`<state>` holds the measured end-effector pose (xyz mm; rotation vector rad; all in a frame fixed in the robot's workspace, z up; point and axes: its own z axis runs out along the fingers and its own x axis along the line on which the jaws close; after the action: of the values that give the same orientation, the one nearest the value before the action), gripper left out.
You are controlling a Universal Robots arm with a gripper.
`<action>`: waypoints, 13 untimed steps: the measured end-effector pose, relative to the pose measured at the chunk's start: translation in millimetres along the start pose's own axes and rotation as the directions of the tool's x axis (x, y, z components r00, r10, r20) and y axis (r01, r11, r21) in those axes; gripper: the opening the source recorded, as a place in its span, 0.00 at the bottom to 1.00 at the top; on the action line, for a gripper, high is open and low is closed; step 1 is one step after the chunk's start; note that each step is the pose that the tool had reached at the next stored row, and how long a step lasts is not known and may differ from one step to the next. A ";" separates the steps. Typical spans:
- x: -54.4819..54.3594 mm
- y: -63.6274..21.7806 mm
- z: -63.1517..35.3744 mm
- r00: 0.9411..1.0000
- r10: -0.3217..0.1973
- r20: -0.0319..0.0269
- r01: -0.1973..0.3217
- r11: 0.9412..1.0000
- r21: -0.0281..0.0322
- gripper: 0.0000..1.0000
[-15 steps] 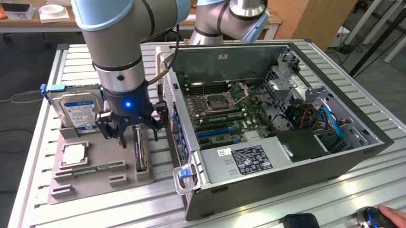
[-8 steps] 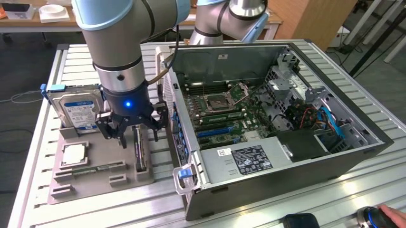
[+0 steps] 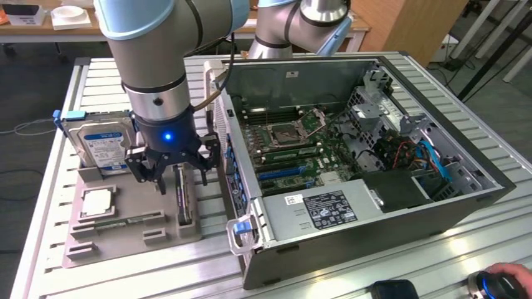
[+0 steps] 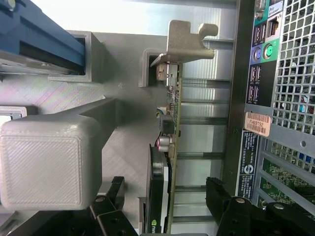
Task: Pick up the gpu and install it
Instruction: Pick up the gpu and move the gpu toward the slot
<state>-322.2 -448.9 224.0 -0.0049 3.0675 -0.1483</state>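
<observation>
The gpu (image 3: 183,200) stands on edge in a slot of the grey holder tray (image 3: 124,244), just to the exterior view's left of the open computer case (image 3: 465,187). In the wrist view the gpu (image 4: 169,147) shows as a thin dark board, its silver bracket (image 4: 184,42) at the far end. My gripper (image 3: 173,177) hangs directly over the card. It is open, with one black finger (image 4: 110,196) on each side of the card and neither touching it.
On the tray also sit a hard drive (image 3: 104,146) with a blue-white label, a processor chip (image 3: 96,202) and a memory stick (image 3: 116,221). The case's motherboard (image 3: 291,149) lies exposed. A hand (image 3: 509,280) rests at the table's near corner.
</observation>
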 end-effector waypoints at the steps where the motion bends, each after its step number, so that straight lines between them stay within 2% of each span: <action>1: 0.0 0.0 0.0 1.000 0.000 0.000 0.000 1.000 0.000 0.76; 13: 2.2 0.0 -0.1 1.000 0.000 0.000 0.000 1.000 0.000 0.76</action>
<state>-324.4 -448.9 223.9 -0.0050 3.0680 -0.1483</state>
